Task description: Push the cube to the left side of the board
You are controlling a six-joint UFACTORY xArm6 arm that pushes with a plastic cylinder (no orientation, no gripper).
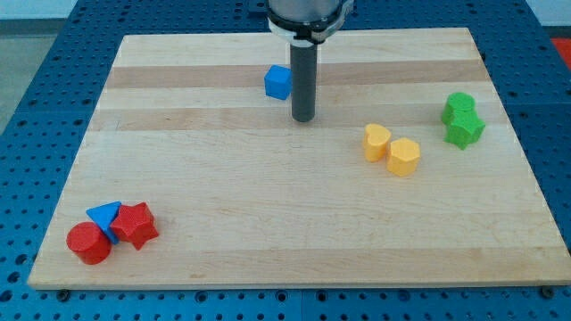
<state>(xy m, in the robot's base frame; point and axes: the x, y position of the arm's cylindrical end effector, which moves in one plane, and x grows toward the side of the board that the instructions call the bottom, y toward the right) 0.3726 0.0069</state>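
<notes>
A blue cube (278, 81) sits on the wooden board (268, 178) near the view's top, a little left of centre. My tip (303, 119) is just right of the cube and slightly below it, close to it; I cannot tell whether the rod touches it.
Two yellow blocks (377, 142) (403, 156) lie side by side right of centre. Two green blocks (459, 105) (465, 129) sit at the right edge. At the bottom left a red cylinder (88, 242), a blue triangular block (105, 217) and a red star-like block (136, 224) cluster together.
</notes>
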